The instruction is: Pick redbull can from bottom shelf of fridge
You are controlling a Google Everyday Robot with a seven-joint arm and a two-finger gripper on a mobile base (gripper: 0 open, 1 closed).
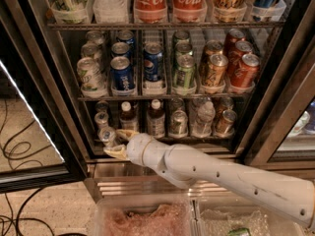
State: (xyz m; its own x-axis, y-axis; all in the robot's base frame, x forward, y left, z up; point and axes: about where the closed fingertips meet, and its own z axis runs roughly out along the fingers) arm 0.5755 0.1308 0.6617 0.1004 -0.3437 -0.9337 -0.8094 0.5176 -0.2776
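Observation:
The fridge (44, 90) stands open, its black frame around wire shelves of drinks. On the bottom shelf (197, 137) stand white-capped brown bottles (155, 119) and small cans. My gripper (112, 142) is at the shelf's front left corner, its two yellowish fingers (126, 133) closed around the redbull can (107, 135), a slim silver can with a shiny top. The can sits at the shelf's front edge, tilted a little outward. Two more slim silver cans (102, 120) stand in the lane behind it. My white arm (221, 173) reaches in from the lower right.
The shelf above holds Pepsi cans (122, 73), green cans (184, 72) and orange cans (215, 69). The open glass door (29, 146) is on the left. A ribbed steel base (123, 183) lies under the shelf. Clear bins (142, 218) stand at the bottom, and cables (15, 146) lie on the floor.

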